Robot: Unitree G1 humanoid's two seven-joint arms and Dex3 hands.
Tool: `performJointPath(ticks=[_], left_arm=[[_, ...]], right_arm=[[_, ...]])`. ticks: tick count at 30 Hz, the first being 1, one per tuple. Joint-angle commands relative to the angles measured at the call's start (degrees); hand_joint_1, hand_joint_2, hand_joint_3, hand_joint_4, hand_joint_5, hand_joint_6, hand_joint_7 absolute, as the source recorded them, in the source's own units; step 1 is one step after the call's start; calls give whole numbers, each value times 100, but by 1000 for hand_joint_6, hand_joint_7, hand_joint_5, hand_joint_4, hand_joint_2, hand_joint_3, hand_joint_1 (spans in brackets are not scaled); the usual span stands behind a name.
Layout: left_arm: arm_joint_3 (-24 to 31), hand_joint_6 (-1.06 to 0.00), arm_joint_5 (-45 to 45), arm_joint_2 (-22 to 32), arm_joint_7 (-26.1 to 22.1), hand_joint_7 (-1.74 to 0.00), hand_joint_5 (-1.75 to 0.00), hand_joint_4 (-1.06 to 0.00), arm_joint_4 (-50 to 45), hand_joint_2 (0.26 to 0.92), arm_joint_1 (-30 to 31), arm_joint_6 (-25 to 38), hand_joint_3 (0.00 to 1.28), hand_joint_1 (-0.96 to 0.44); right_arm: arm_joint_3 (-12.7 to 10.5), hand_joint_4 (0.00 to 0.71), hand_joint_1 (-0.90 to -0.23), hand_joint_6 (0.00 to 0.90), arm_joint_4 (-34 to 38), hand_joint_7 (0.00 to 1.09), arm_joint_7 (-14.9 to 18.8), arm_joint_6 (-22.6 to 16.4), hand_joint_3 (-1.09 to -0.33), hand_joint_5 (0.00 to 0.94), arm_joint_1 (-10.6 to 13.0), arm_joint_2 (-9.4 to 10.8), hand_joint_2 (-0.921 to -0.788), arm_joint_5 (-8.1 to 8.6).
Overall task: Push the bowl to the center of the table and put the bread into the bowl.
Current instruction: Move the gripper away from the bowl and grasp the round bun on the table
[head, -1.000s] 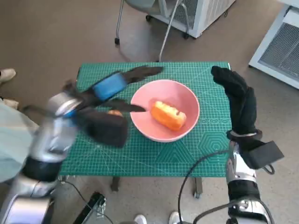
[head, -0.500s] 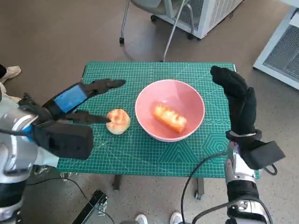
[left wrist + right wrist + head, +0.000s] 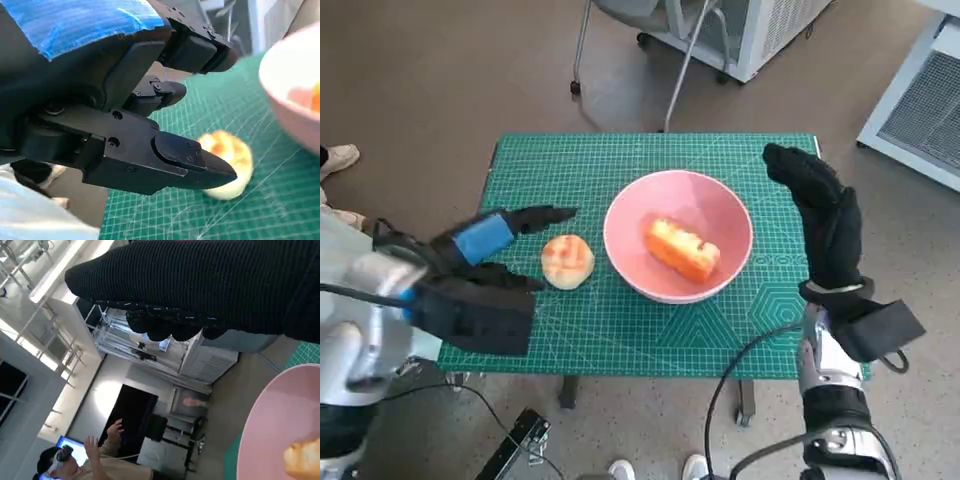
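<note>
A pink bowl [image 3: 720, 205] sits near the middle of the green mat, and an orange-crusted piece of bread [image 3: 681, 248] lies inside it. A round pale bun [image 3: 567, 260] rests on the mat just left of the bowl. My left hand [image 3: 485, 262] hovers left of the bun, fingers spread, holding nothing; the left wrist view shows its black fingers [image 3: 165, 155] in front of the bun [image 3: 226, 159] with the bowl [image 3: 287, 107] beyond. My gloved right hand [image 3: 820, 215] stands upright right of the bowl, fingers apart and empty. The right wrist view catches the bowl's rim [image 3: 272, 425].
The green cutting mat [image 3: 650, 330] covers the small table. A chair's legs [image 3: 675, 70] and white cabinets [image 3: 750, 30] stand beyond the far edge. A shoe [image 3: 335, 158] shows at the left. A person [image 3: 75, 460] with a raised hand appears in the right wrist view.
My left hand has drawn back from over the bowl's left side toward me and to the left, uncovering the bun on the mat. The right hand and bowl have stayed put.
</note>
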Motion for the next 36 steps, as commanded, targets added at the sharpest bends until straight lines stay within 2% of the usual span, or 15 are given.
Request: performJointPath(ticks=[1,8,24,36], left_arm=[[-154,-344,92,-75,135,-1,0,-191,294,813,-70,-83,8,214],[-393,-336,235,-166,262,0,0,-181,691,823,-233,-229,15,243],[-960,-333,672,-596,659,-2,0,-167,1925,813,-741,-281,12,141],[-1584,-396,1069,-1226,1454,-27,-27,-240,3615,826,-1494,-440,18,111]], right_arm=[[-1,377,-559,60,34,755,100,112,-764,5,57,-14,-921,70],[-30,378,-561,58,28,759,148,126,-762,5,79,-48,-921,80],[-58,384,-564,57,-6,762,129,147,-761,8,147,-96,-921,52],[-59,383,-564,60,6,758,86,182,-759,6,142,-89,-921,17]])
